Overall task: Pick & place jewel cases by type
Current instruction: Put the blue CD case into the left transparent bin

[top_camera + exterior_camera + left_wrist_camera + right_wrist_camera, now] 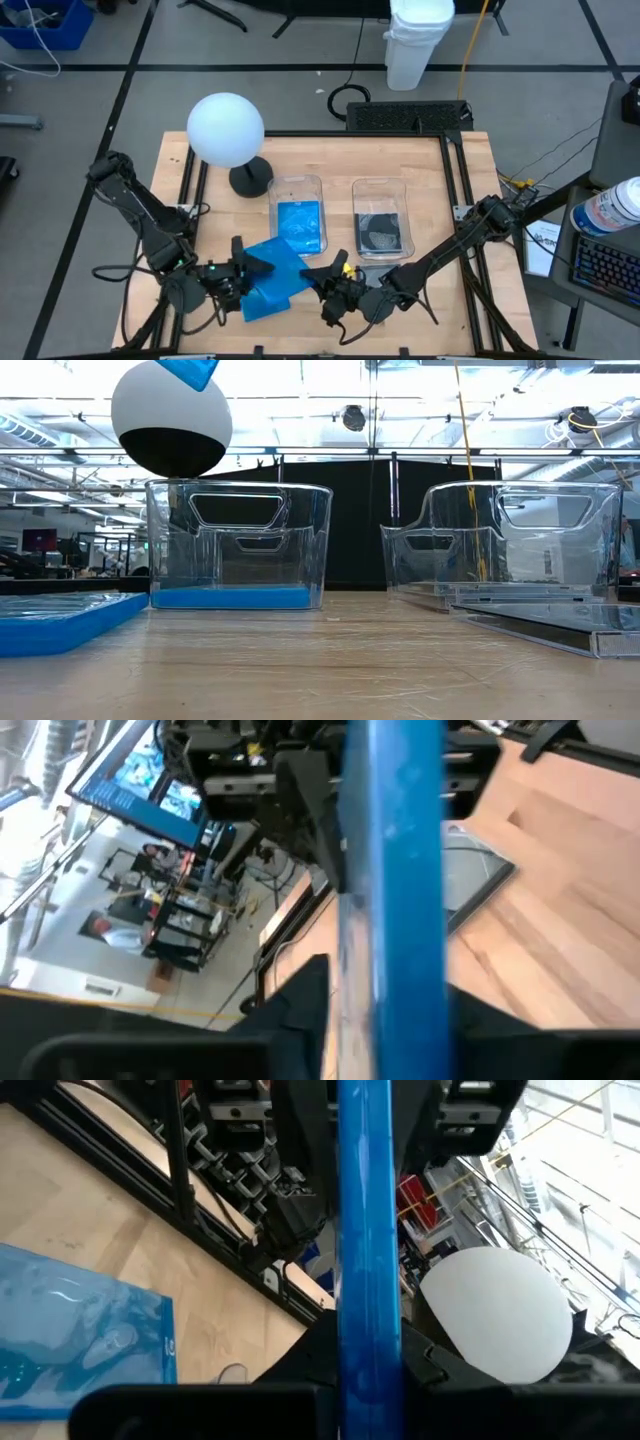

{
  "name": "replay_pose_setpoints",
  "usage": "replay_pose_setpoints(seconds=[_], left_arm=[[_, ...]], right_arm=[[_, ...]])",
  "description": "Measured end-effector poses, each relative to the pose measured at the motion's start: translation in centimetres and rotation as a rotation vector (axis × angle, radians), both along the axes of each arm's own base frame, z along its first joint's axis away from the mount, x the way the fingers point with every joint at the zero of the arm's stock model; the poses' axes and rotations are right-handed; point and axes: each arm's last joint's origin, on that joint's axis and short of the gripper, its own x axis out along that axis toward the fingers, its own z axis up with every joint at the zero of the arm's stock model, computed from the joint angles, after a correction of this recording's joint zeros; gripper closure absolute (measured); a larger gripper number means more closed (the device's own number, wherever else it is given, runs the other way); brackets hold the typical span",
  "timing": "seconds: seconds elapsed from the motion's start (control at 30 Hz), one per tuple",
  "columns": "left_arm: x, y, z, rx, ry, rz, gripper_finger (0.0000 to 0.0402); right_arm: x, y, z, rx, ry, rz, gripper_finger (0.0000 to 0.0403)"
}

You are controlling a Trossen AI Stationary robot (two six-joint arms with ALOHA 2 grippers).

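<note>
A blue jewel case [280, 262] hangs above the table's near edge between my two grippers. My left gripper [250, 268] is shut on its left side and my right gripper [325, 275] on its right side. Each wrist view shows this case edge-on [400, 890] [368, 1230]. A second blue case [262, 302] lies flat on the table below it. The left clear bin [298, 222] holds blue cases and the right clear bin [381, 230] holds dark ones. A clear-and-dark case [560, 625] lies flat on the table before the right bin. My left gripper pinches the blue case's left edge [385, 1010] between its two fingers, one on each broad face. The fingers come about level from the table's left. The case is lifted clear, its broad face up. My right gripper pinches the same case's right edge [368, 1370] between its two fingers, one on each broad face. They reach in level from the table's right. The case hangs clear of the table and of the blue case below.
A lamp with a white globe [225, 128] on a black base [250, 180] stands at the far left, beside the left bin. Black frame rails [455, 190] run along the table's sides. Bare wood [430, 270] lies near the right bin.
</note>
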Motion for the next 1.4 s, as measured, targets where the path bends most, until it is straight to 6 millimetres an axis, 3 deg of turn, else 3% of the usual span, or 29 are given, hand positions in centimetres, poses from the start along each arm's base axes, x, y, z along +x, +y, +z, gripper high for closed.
replay_pose_setpoints(seconds=[0.2,0.37,0.5,0.73,0.9,1.07,1.4], left_arm=[[-0.4,-0.4,0.3,0.021,-0.016,-0.034,0.0387],[-1.1,-1.1,0.8,0.040,-0.050,-0.078,0.0375],[-1.8,-2.0,1.3,0.044,-0.084,-0.135,0.0389],[-3.7,-3.6,2.7,0.031,-0.173,-0.237,0.0379],[-4.3,-4.4,3.7,0.002,-0.246,-0.404,0.0390],[-4.0,-4.6,4.3,0.028,-0.303,-0.545,0.0385],[-1.7,-3.3,4.3,0.033,-0.321,-0.565,0.0387]], right_arm=[[0.0,0.0,0.0,-0.003,0.003,0.004,0.0363],[0.0,0.1,0.2,-0.013,0.005,0.044,0.0347],[-0.2,0.9,0.6,0.009,-0.037,0.135,0.0331],[-1.3,2.6,1.5,-0.051,-0.100,0.197,0.0272],[-1.3,3.2,2.1,-0.056,-0.166,0.422,0.0233],[-1.1,3.0,2.8,-0.082,-0.241,0.502,0.0221],[-0.5,2.0,3.2,-0.082,-0.289,0.571,0.0239]])
